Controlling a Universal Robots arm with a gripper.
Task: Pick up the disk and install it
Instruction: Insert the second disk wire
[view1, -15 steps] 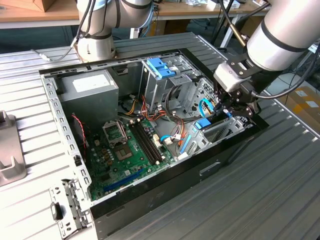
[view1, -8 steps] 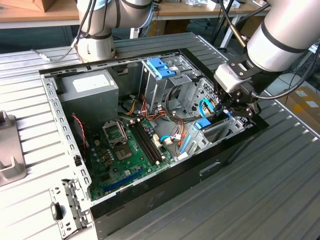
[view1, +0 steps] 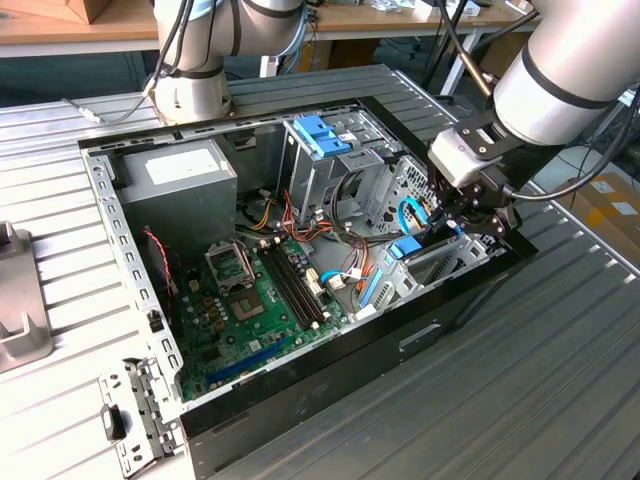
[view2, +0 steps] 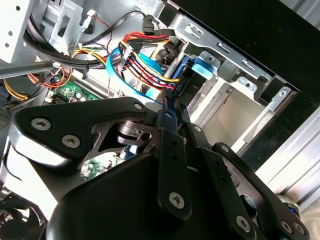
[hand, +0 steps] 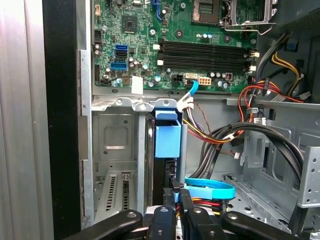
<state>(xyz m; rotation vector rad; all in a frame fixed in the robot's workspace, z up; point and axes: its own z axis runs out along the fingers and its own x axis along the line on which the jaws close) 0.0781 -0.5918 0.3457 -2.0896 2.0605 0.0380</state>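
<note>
Now the arm (view1: 570, 70) is reaching down into the open computer case (view1: 300, 400), which is lying on its side on a ribbed metal table (view1: 560, 380) so that the whole interior faces upward for access. In the exterior view the gripper (view1: 447, 225) is hanging low over the drive cage (view1: 440, 262) at the case's front corner, toward that view's right. In the first wrist view its dark fingers (hand: 186, 197) are pinched close together on the thin upper edge of the disk (hand: 167, 136), which is standing on edge in the cage slot with its blue bracket showing (the metal body is mostly hidden by the cage walls). I judge the disk to be partly seated, held upright so it can slide along the slot. A bundle of cables (hand: 220, 137) is crowding just beside it, with the green motherboard (hand: 190, 45) beyond
</note>
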